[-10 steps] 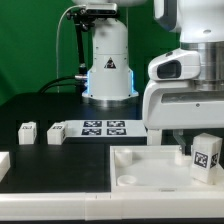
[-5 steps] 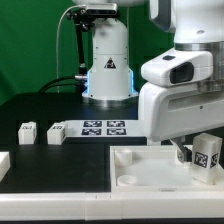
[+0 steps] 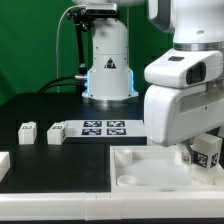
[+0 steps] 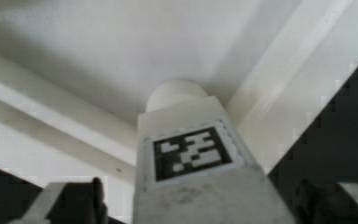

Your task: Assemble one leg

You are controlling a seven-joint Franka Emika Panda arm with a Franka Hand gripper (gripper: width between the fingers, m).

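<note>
While the pincer (image 4: 208,203) closes on the leg (image 3: 208,152) slightly askew over the tray (image 3: 150,180), it could miss its socket and jam.

The leg (image 3: 207,153) above tray (image 3: 136,160), marker board (image 3: 103,128) behind tray, small block (image 3: 57,132) beside board

I am working over a black table (image 3: 40,105). In the exterior view, the marker board (image 3: 103,127) is lying flat near its middle. A small white block (image 3: 56,133) is sitting just beside the board at nine o'clock, with a second block (image 3: 27,132) farther out. A large white tray piece (image 3: 150,165) is resting at the board's five o'clock.
</note>
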